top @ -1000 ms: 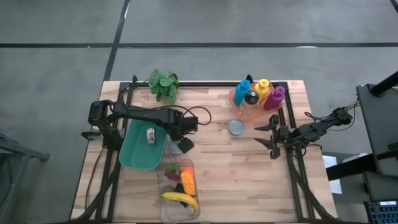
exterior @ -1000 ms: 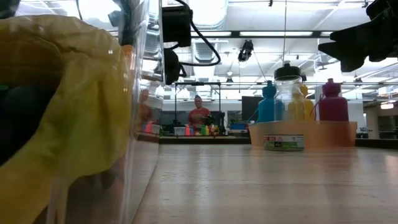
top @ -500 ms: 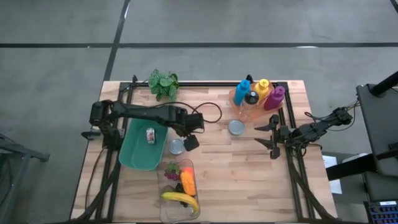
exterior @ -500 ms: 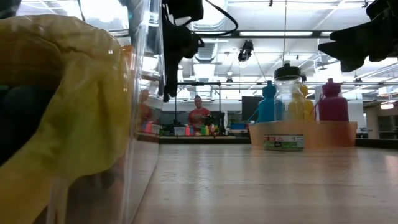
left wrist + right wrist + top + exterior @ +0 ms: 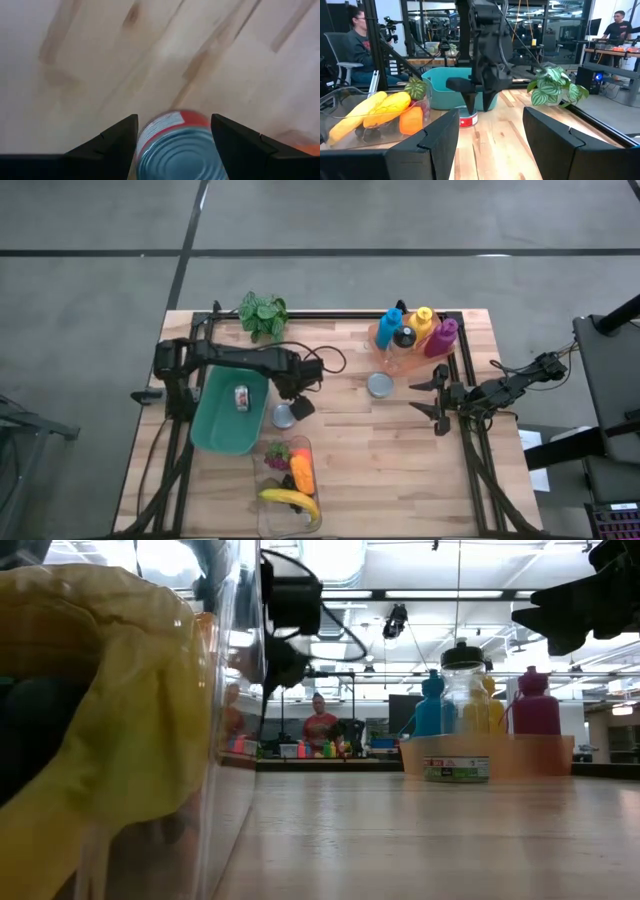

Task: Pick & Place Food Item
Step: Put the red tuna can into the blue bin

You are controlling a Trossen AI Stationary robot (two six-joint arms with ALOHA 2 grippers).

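1. The left gripper hangs above a small can that stands upright on the wooden table, just beside the green bin. Its fingers stand apart, one on either side of the can's top in the left wrist view, not clamped on it.
2. In the right wrist view the same gripper is raised over the red-labelled can, its tips clear of the lid.
3. A second can lies inside the green bin.
4. A third can stands near the bottle holder.
5. A clear container holds a banana, an orange item and other produce.
6. The right gripper waits at the table's right edge, fingers apart, empty.
7. A potted plant stands at the far edge.
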